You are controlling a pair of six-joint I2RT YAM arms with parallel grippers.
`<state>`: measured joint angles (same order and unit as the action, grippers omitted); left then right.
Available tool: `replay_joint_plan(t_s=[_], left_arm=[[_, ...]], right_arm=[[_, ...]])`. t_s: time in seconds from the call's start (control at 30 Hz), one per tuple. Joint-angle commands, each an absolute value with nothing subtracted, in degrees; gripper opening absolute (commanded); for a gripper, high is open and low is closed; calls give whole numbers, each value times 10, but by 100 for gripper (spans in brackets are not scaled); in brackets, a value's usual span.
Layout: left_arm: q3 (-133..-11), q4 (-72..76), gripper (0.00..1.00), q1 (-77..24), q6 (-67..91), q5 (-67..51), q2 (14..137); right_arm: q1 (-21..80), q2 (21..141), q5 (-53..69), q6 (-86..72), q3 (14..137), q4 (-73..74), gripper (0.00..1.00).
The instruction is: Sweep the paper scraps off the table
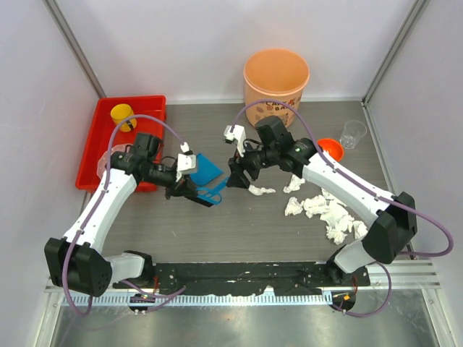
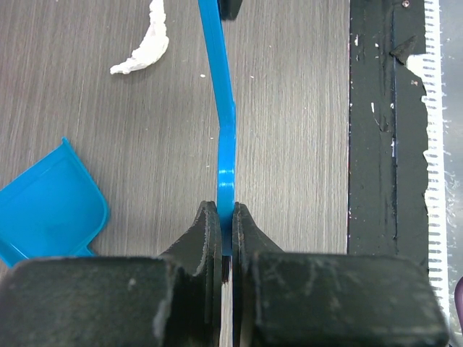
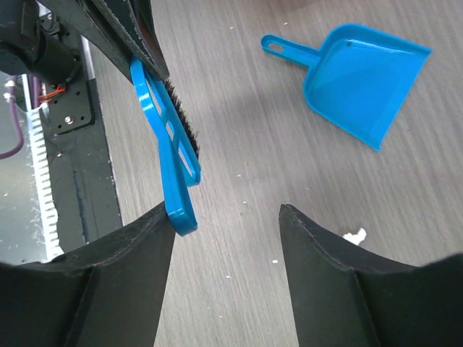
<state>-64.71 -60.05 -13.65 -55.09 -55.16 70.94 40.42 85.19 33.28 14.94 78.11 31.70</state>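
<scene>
Several crumpled white paper scraps [image 1: 325,213] lie on the dark wood-grain table [image 1: 217,238] at the right, and one [image 1: 260,190] lies near the middle. One scrap shows in the left wrist view [image 2: 145,47]. My left gripper [image 1: 194,194] is shut on a blue brush [image 2: 224,130] and grips it on edge [image 2: 226,217]. A blue dustpan [image 1: 206,170] lies flat on the table beside it [image 2: 47,206]. My right gripper [image 1: 233,179] is open and empty [image 3: 225,210]. The brush's free end [image 3: 177,210] lies against one of its fingertips.
An orange bucket [image 1: 276,76] stands at the back. A red tray [image 1: 108,137] with a yellow cup [image 1: 121,116] is at the left. A clear cup [image 1: 353,132] and a small orange dish [image 1: 331,148] stand at the right. White walls enclose the table.
</scene>
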Motion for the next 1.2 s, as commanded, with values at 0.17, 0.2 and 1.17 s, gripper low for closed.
replay_joint_plan(t_s=[0.17,0.2,1.17], left_arm=[[-673,-612,0,-137,-556,-577,698],[-674,-612,0,-138,-556,-577,698],[-674,-609,0,-137,-548,-568,707]], right_arm=[[423,888,400,156,811,289,52],[424,887,404,156,810,285,50],[437,846,397,154,794,251,44]])
